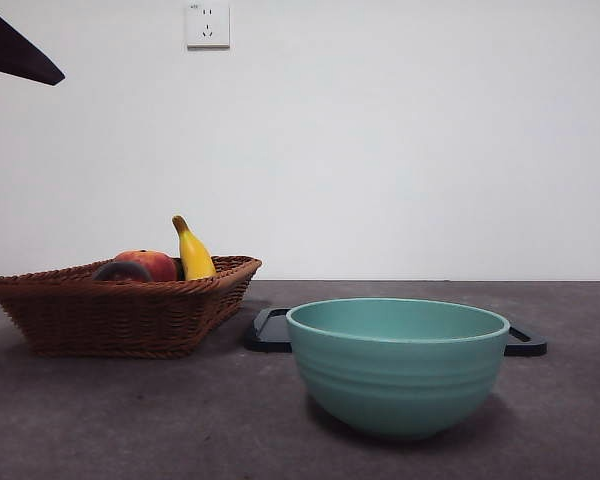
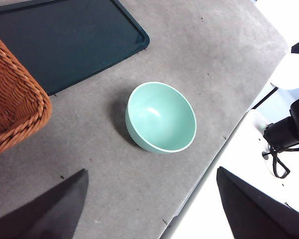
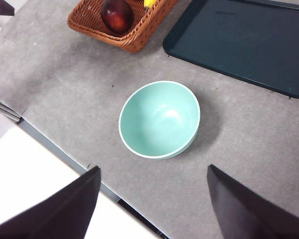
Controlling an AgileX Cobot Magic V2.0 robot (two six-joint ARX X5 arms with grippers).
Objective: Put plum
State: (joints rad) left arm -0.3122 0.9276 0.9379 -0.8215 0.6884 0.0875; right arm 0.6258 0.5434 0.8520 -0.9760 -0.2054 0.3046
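The plum (image 1: 120,271), dark and glossy, lies in the brown wicker basket (image 1: 70,315) at the left, in front of a red-orange fruit (image 1: 152,263) and a yellow banana (image 1: 193,252). In the right wrist view the plum (image 3: 117,15) lies in the basket (image 3: 134,40) at its near corner. A teal bowl (image 1: 397,365) stands empty near the front, and shows in both wrist views (image 2: 162,117) (image 3: 159,119). My left gripper (image 2: 149,209) and right gripper (image 3: 152,204) are open and empty, high above the table on either side of the bowl.
A flat black tray (image 1: 268,332) lies behind the bowl, next to the basket (image 2: 10,109); it also shows in the wrist views (image 2: 65,40) (image 3: 249,40). A black arm tip (image 1: 15,50) shows at the top left corner. The table's front edge (image 3: 65,149) runs close to the bowl.
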